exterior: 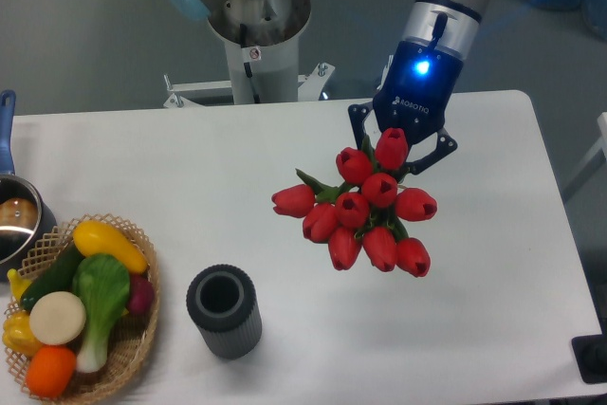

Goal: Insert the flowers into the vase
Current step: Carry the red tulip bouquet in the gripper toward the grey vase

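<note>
Gripper (399, 152) fingers stood behind the bunch, their tips hidden by the blooms, so how far apart they were could not be told; they seemed to have hold of the stems, since the flowers (363, 210) hung clear of the worktop (503, 263) with nothing else under them.

At the far left edge sat a metal pot (16, 220) with a blue handle, partly cut off by the frame. Just beside it lay a wicker basket (133, 343) heaped with toy vegetables (76, 305), kept to that corner and out of the working path. Next came the vase (223, 312), upright near the front edge, its round mouth open to the camera and unfilled, apart from the basket. Further right and further back hovered the red tulips, heads fanned toward the camera, well apart from the vase.

Judged from this, the insertion was not yet done: the bunch looked wider than the vase mouth, so the stems would likely need to go in first, from above.
</note>
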Robot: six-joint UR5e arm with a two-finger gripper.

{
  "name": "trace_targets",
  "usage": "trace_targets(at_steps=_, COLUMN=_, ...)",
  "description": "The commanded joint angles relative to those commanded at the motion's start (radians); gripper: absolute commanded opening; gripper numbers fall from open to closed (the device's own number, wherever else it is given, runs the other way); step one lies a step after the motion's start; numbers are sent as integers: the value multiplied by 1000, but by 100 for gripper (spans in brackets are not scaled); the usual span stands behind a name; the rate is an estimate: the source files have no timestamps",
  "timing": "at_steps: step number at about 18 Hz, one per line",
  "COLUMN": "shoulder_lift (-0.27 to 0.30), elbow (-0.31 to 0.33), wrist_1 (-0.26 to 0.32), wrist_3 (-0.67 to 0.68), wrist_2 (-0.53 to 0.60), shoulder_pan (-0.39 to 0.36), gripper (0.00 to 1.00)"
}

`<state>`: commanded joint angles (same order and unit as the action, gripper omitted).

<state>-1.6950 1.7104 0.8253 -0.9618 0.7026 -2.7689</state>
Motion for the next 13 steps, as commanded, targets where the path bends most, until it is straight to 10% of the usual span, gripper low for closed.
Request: trace_targets(at_steps=13, shoulder_lift=-3, elbow=-5, wrist_1=0, wrist_3=3, wrist_2=-66, shoulder_pan=-3, gripper=16)
